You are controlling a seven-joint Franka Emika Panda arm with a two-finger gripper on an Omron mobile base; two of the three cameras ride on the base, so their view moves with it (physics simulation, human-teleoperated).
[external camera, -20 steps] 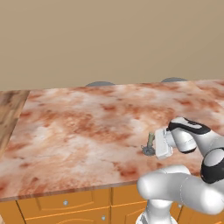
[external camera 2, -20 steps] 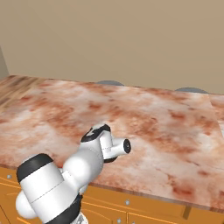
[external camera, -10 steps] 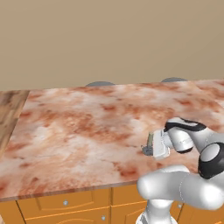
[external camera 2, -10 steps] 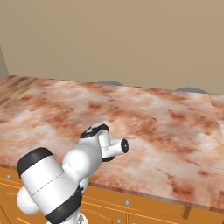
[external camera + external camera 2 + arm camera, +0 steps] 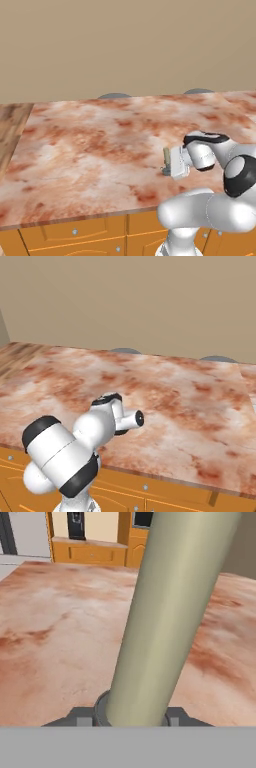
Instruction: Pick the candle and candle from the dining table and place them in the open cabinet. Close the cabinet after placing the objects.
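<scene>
An olive candle [image 5: 166,156] on a dark grey round base leans near the front right of the marbled dining table [image 5: 90,150]. My gripper [image 5: 168,165] is level with it, reaching in from the right. In the hand view the candle [image 5: 170,612] rises large right in front of the camera. There my gripper [image 5: 127,718] has a dark tip on either side of the stick's foot, narrowed, with a thin gap still on the left. In the right base view my own arm covers the hand over the dining table [image 5: 190,401].
Orange drawers [image 5: 75,232] with silver knobs run under the table's front edge. A wooden strip [image 5: 10,130] borders the table on the left. Two grey rounded tops [image 5: 114,95] peek over the far edge. Orange cabinetry [image 5: 90,552] stands beyond the table.
The hand has edged slightly left to the candle. Its jaws have narrowed around the stick.
</scene>
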